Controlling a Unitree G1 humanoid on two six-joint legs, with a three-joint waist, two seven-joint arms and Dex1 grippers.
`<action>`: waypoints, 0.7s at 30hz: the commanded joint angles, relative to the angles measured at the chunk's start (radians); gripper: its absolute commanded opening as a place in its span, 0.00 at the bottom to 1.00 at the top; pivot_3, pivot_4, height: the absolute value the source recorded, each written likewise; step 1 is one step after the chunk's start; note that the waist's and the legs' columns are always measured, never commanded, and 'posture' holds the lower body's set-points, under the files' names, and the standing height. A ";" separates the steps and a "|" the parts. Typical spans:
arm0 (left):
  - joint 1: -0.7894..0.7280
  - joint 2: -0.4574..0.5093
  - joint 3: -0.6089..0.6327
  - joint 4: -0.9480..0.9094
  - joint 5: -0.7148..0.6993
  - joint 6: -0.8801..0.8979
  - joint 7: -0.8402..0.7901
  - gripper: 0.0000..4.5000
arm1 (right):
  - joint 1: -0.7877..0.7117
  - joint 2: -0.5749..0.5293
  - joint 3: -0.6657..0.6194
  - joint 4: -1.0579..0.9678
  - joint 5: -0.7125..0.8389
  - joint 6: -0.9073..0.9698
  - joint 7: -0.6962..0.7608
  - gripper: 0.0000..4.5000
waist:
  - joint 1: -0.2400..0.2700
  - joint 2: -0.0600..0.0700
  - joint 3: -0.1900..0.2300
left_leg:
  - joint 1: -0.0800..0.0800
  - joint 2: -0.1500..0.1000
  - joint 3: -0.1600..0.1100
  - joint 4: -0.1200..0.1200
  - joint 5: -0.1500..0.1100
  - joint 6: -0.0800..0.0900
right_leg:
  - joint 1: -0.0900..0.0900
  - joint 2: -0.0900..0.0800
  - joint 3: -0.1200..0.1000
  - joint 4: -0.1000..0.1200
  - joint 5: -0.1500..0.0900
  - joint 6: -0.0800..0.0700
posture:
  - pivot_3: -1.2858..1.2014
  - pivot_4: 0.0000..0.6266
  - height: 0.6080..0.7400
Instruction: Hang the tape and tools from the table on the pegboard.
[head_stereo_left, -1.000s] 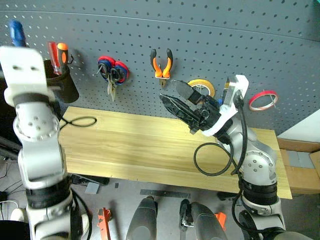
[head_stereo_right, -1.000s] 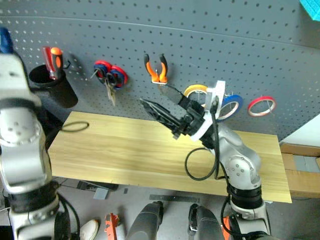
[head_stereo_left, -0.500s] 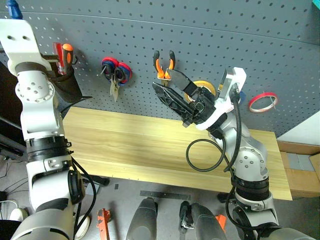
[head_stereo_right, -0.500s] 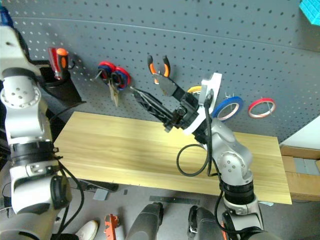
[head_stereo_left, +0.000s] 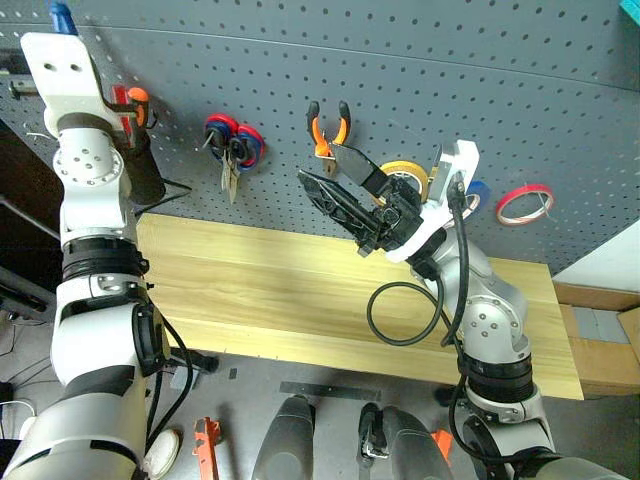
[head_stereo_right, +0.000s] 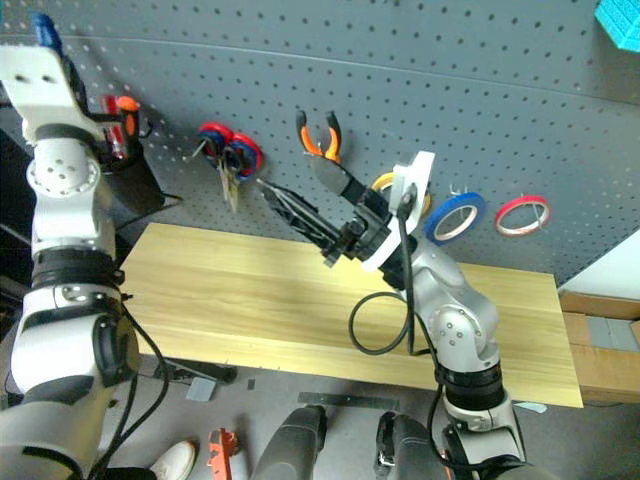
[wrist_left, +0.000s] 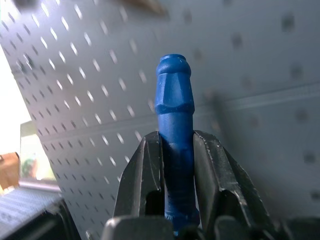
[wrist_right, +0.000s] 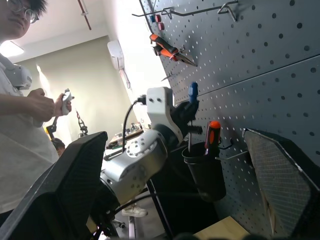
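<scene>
My left gripper (wrist_left: 176, 140) is shut on the blue-handled screwdriver (wrist_left: 174, 115), held up close to the dark grey pegboard (head_stereo_left: 450, 70). Seen from the right wrist, that screwdriver (wrist_right: 192, 93) hangs just above a black cup (wrist_right: 205, 170). My right gripper (head_stereo_left: 317, 163) stands open and empty over the middle of the light-wood table (head_stereo_left: 260, 290), pointing at the board. On the pegboard hang the orange-and-black pliers (head_stereo_left: 325, 125) and the blue tape (head_stereo_right: 457, 215), which my right arm partly hides.
The black cup (head_stereo_left: 145, 170) holds red and orange screwdrivers (head_stereo_left: 130, 100). Scissors with red and blue handles (head_stereo_left: 232, 140), a yellow tape roll (head_stereo_left: 405, 172) and a red tape roll (head_stereo_left: 525, 202) also hang on the board. A person with a controller (wrist_right: 30, 100) stands behind.
My left arm has stretched out toward the pegboard with the blue screwdriver, ending above the black cup. My right gripper has stayed open in nearly the same place.
</scene>
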 joint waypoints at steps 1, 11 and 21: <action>-0.003 0.002 0.010 -0.015 -0.028 -0.009 -0.001 0.11 | -0.001 -0.003 -0.003 -0.029 -0.005 -0.021 0.000 1.00 | -0.004 0.000 0.000 | 0.000 0.000 0.000 0.000 0.000 0.000 | 0.000 0.000 0.000 0.000 0.000 0.000 | 0.62 0.29 1.00; 0.164 -0.055 0.037 -0.246 -0.074 0.124 0.043 0.11 | 0.017 -0.012 -0.003 -0.026 -0.027 -0.024 0.000 1.00 | -0.019 -0.001 0.000 | 0.001 0.000 0.000 0.000 0.000 0.000 | 0.000 0.000 0.000 0.001 0.001 -0.001 | 0.62 0.31 1.00; 0.194 -0.055 0.050 -0.365 -0.078 0.201 0.064 0.87 | 0.016 -0.014 -0.003 -0.006 -0.035 -0.032 0.012 1.00 | -0.016 -0.001 -0.001 | 0.002 0.000 -0.001 0.000 0.001 -0.001 | 0.001 0.000 0.000 0.002 0.001 -0.001 | 0.62 0.30 1.00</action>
